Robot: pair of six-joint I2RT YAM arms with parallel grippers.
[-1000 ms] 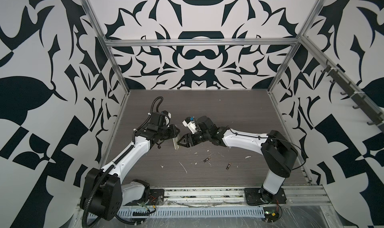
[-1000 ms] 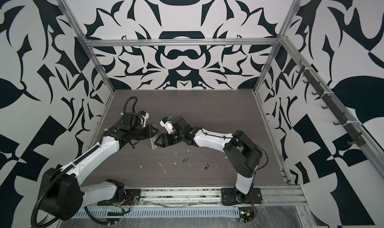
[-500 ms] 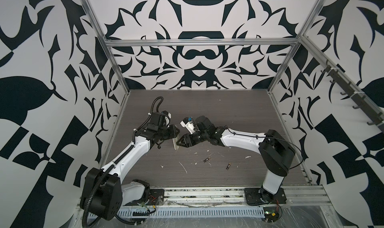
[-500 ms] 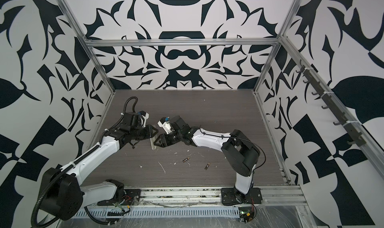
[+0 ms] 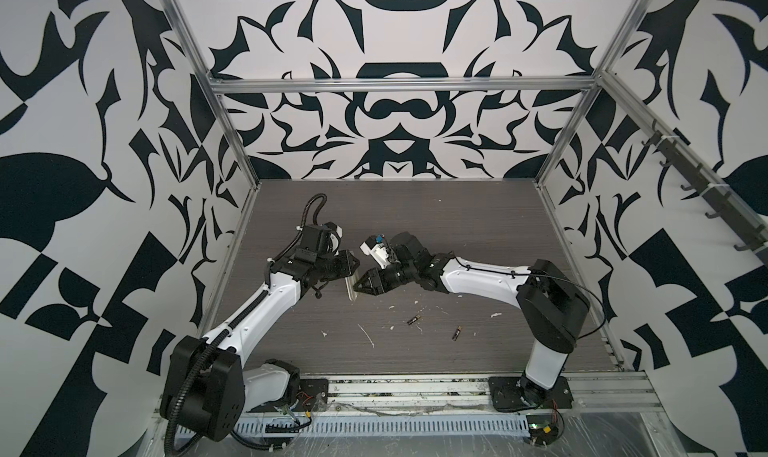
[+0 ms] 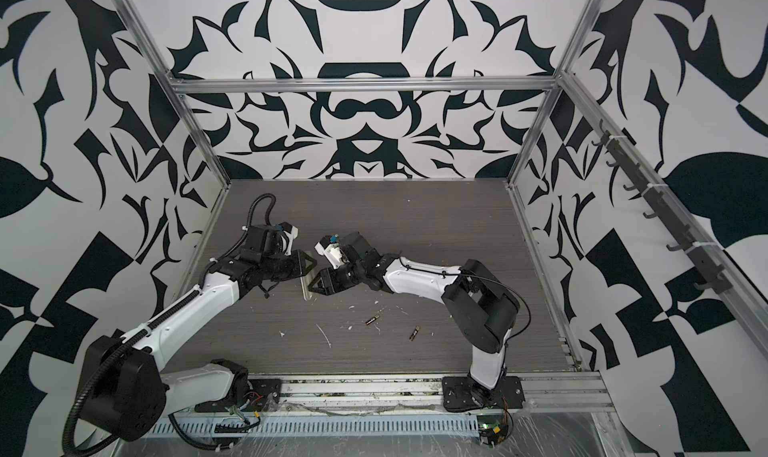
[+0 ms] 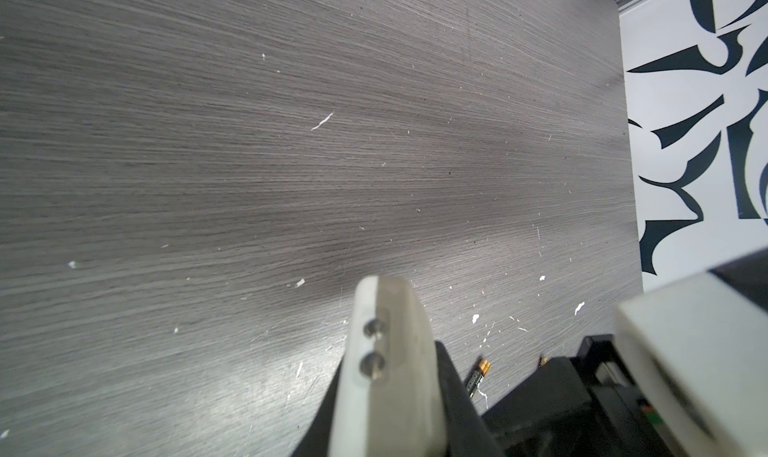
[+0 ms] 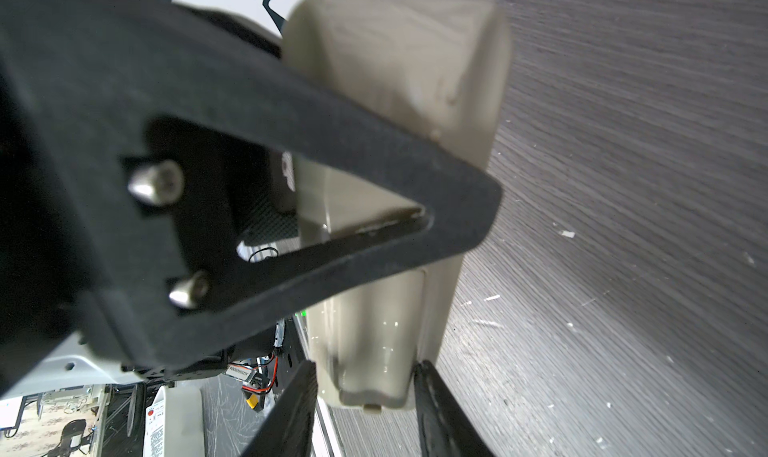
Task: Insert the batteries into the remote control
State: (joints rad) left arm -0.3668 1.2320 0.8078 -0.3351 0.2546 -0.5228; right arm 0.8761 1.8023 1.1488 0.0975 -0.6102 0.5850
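The remote control [image 5: 351, 295] stands on edge above the table, a pale strip between the two grippers in both top views [image 6: 306, 291]. My left gripper [image 5: 350, 269] is shut on its upper part; in the left wrist view the remote [image 7: 384, 351] sticks out between the dark fingers. My right gripper [image 5: 360, 287] is closing on the other end. In the right wrist view its two fingers [image 8: 291, 409] stand on both sides of the beige back [image 8: 374, 342]. Two batteries [image 5: 413, 320] [image 5: 456, 333] lie loose on the table nearer the front.
White scraps of debris [image 5: 367, 335] are scattered over the dark wood-grain table [image 5: 457, 226] around the batteries. Patterned walls and aluminium posts close in the table's sides and back. Both arm bases sit on the rail [image 5: 415, 386] at the front edge.
The right gripper has moved a little left up to the remote and its jaws have narrowed around the remote's end. The left arm has kept still with the remote.
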